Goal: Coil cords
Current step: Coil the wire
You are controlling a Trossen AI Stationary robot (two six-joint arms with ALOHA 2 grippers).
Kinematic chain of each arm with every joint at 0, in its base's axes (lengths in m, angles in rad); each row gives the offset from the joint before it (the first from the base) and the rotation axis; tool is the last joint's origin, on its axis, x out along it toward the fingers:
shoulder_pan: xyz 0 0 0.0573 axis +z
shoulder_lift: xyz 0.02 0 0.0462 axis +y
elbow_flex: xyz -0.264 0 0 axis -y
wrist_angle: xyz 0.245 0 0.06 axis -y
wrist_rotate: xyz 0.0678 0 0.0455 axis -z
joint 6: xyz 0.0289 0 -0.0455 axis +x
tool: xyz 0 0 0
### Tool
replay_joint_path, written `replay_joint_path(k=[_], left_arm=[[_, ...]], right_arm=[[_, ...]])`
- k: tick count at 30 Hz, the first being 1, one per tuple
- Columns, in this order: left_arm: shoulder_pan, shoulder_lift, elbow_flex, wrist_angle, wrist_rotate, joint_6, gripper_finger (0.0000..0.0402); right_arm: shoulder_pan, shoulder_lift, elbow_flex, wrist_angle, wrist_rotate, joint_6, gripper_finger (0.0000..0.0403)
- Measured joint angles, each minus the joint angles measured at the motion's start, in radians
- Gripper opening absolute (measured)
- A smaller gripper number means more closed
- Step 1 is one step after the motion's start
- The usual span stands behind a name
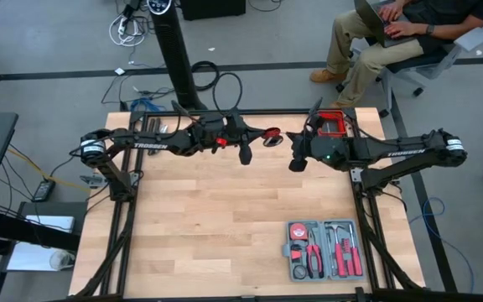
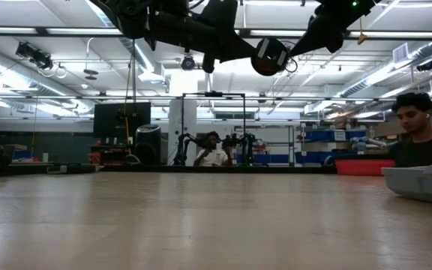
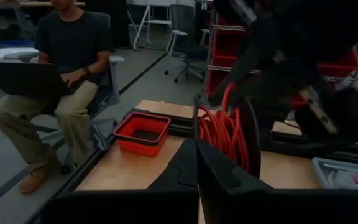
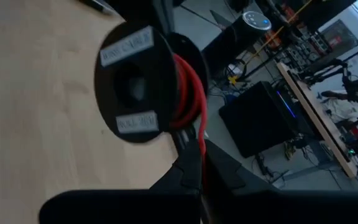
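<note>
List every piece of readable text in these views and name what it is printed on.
"TROSSEN": white lettering on the left arm.
"TROSSEN": white lettering on the right arm.
Two white labels on the black spool wound with red cord: the upper seems to end in "CABLE", but both are too blurred to read with certainty.
Markings in the grey tool case: too small to read.

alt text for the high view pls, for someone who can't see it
Seen from above, the left gripper and the right gripper, both shut, meet over the far middle of a wooden table, with a spool of red cord between them. A grey tool case lies open near the front right corner.
</note>
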State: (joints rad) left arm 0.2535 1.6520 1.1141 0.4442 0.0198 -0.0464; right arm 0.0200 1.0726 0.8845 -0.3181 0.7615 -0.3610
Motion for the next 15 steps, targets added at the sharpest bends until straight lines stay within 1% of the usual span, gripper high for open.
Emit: replay_joint_path(k=[5, 12, 15], left_arm=[[0.000, 0.000, 0.000, 0.023, 0.000, 0.012, 0.0000], [0.000, 0.000, 0.000, 0.067, 0.032, -0.013, 0.0000], [0.000, 0.000, 0.000, 0.076, 0.030, -0.025, 0.0000]], right_arm=[[-0.003, -0.012, 0.000, -0.060, 0.000, 0.008, 0.0001], [-0.002, 0.020, 0.000, -0.046, -0.038, 0.017, 0.0003], [-0.003, 0.024, 0.000, -0.022, -0.101, 0.007, 0.0003]])
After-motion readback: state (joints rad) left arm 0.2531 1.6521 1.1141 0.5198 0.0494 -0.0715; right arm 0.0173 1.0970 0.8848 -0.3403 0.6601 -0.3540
